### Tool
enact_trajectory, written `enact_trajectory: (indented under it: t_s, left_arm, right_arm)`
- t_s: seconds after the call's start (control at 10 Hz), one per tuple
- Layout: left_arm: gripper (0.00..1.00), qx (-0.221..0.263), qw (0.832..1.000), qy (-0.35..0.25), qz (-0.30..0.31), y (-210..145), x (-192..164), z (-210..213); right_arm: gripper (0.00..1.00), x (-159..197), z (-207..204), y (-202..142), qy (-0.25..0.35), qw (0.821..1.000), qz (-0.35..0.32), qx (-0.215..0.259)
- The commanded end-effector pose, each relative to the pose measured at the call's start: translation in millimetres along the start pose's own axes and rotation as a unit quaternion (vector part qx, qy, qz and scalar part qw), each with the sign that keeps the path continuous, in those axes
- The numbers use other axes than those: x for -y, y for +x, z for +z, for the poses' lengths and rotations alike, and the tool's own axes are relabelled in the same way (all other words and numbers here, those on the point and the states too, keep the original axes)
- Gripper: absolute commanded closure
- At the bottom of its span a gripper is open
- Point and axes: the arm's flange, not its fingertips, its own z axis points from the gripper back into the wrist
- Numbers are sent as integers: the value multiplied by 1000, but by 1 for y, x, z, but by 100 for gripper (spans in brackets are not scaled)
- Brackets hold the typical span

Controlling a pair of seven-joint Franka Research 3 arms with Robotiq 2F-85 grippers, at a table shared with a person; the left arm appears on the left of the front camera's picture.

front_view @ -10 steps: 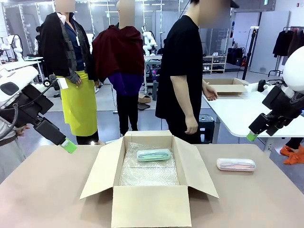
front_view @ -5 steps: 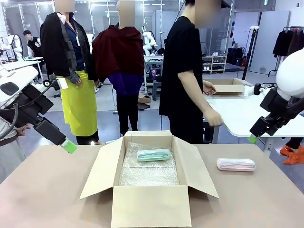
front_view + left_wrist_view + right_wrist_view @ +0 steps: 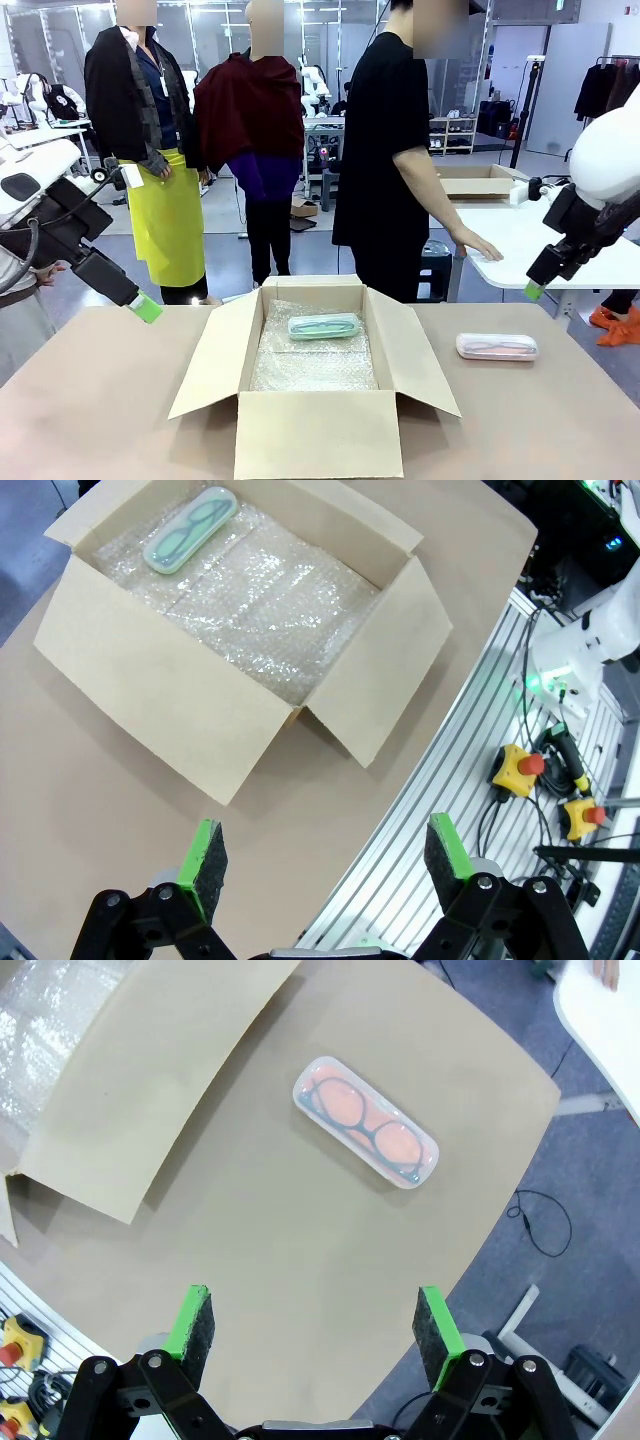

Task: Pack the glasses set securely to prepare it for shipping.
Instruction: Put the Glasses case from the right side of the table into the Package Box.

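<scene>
Mint-green see-through oblong case (image 3: 324,326) inside open cardboard box (image 3: 310,435); pink see-through case (image 3: 497,346) outside on table (image 3: 540,420); left gripper (image 3: 323,830), right gripper (image 3: 312,1295) spread wide, empty.

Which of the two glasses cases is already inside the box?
The mint-green case, lying on bubble wrap in the cardboard box; the pink case sits outside on the table.

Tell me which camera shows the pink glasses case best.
The right wrist view: it looks down on the pink case, with the blue-grey glasses inside plain to see. The front view gives it low and side-on, right of the box. The left wrist view faces the mint-green case instead.
</scene>
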Motion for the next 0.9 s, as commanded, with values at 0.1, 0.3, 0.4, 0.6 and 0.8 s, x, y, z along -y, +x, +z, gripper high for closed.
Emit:
enact_trajectory:
  t_s: [0.1, 0.3, 0.4, 0.6, 0.8]
  left_arm:
    - [0, -2, 1000, 1, -1, -1, 0, 0]
    - [0, -2, 1000, 1, -1, -1, 0, 0]
    - [0, -2, 1000, 1, -1, -1, 0, 0]
    - [0, -2, 1000, 1, -1, -1, 0, 0]
    - [0, -2, 1000, 1, -1, -1, 0, 0]
  right_arm:
    - [0, 31, -25, 29, -36, 989, 143, 6]
    - [0, 48, -42, 43, -2, 967, 254, -18]
    - [0, 52, -48, 49, -1, 958, 285, -21]
    - [0, 60, -61, 62, 42, 945, 320, -47]
    - [0, 72, -91, 76, 94, 922, 368, -70]
